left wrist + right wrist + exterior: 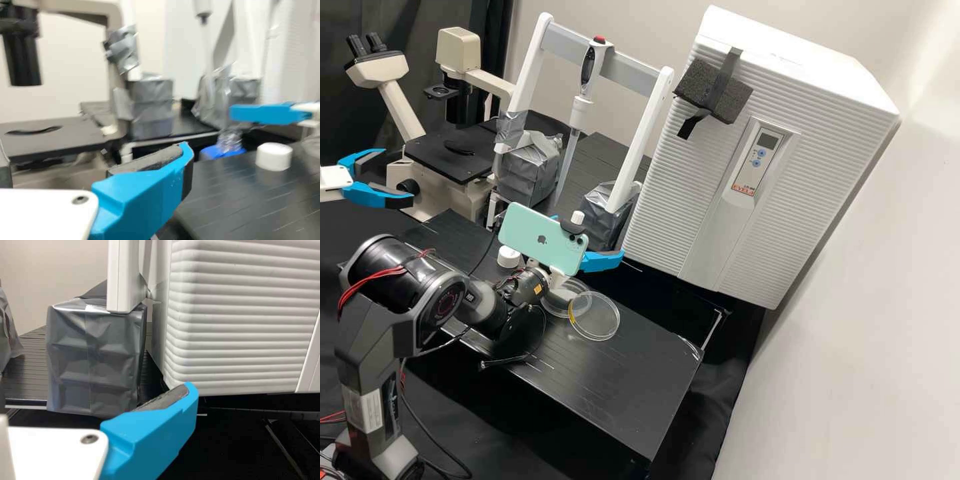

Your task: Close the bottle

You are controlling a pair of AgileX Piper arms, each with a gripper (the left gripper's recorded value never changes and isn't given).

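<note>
Jaws of left gripper [395, 175] apart

Cap [509, 255] left of petri dishes [595, 315]; both on bench [620, 380].

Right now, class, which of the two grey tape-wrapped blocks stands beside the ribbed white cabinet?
The block nearer the petri dishes, close beside the cabinet; the other block stands by the microscope.

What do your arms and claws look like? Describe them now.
Right arm: dark grey, round black joints, red wires, a mint-green phone mounted at the wrist. Left claw: white body, two bright blue fingers with dark pads. Right claw: same white and blue.
</note>
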